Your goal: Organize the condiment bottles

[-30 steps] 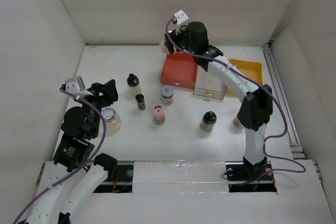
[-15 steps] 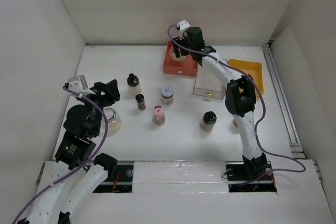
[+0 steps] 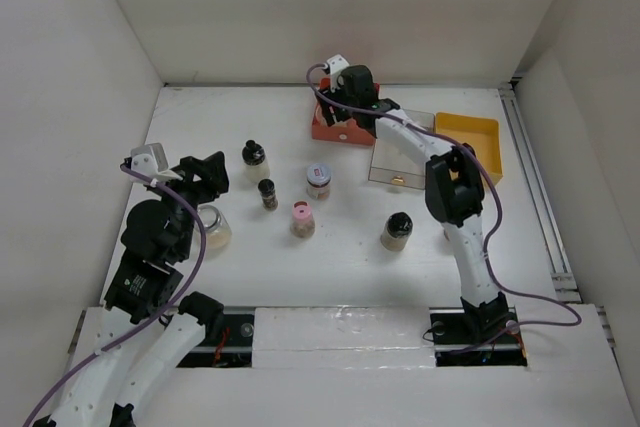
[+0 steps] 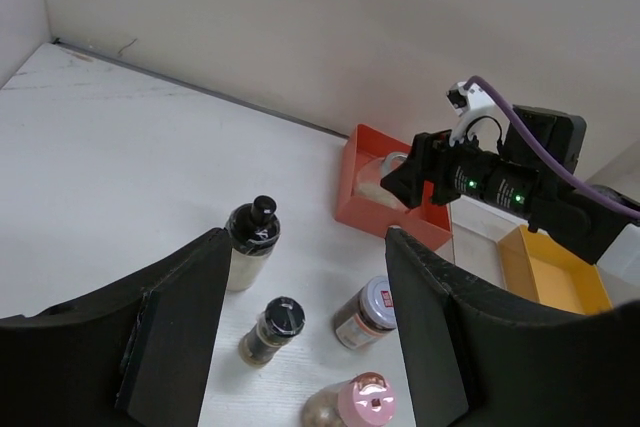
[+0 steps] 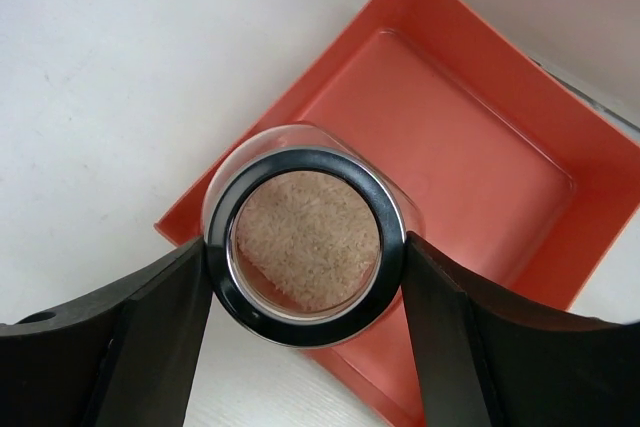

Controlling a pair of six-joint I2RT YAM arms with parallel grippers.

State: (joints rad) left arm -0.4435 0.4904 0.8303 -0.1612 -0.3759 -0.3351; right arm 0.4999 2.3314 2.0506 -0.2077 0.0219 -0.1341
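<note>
The right gripper (image 5: 305,282) is closed on the sides of a squat glass jar (image 5: 305,242) at the lower left corner of the red tray (image 5: 480,137). The sound move, I judge, is to lower it straight, check that its base clears the tray wall and sits flat, and only then open. The jar stands upright, its black-rimmed top facing the wrist camera and its short axis vertical, while the left gripper (image 4: 305,277) hangs partly open and empty over the small bottles (image 4: 270,332) on the tabletop (image 4: 120,137).
</note>
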